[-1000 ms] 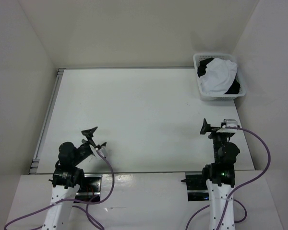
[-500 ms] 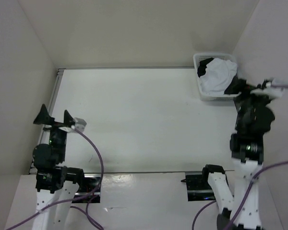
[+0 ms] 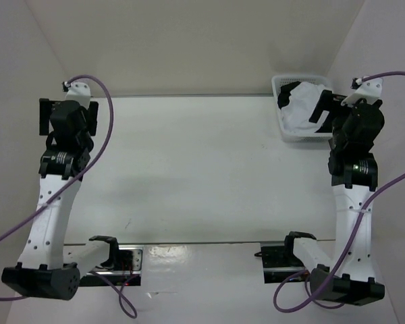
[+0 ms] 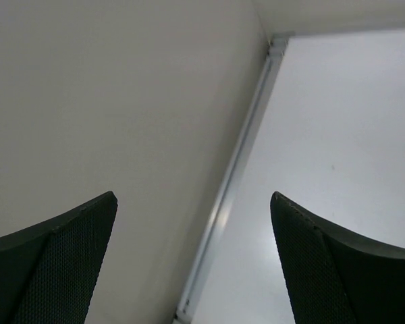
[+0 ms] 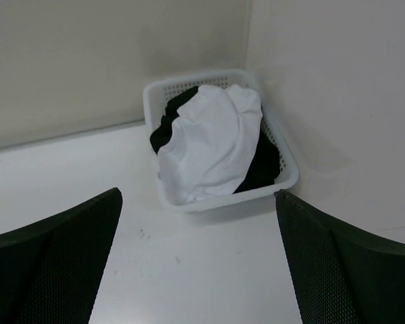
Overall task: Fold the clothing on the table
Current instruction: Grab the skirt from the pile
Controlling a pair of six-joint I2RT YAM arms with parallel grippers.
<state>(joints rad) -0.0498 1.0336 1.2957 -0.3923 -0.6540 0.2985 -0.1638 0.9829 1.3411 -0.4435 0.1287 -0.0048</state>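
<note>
Looking down from the top view, I see both arms reared high over the table (image 3: 202,169): the left gripper (image 3: 50,113) by the far left corner, the right gripper (image 3: 324,108) beside the white basket (image 3: 284,132). On the left wrist view, the 2 jaws gape fully and hold nothing, aimed at the metal rail (image 4: 233,189), still moving, I judge. On the right wrist view, the jaws stand equally wide and empty, framing the clothing (image 5: 212,138) heaped in the basket over the black bundle (image 5: 260,169). I judge this lines up a first grab.
</note>
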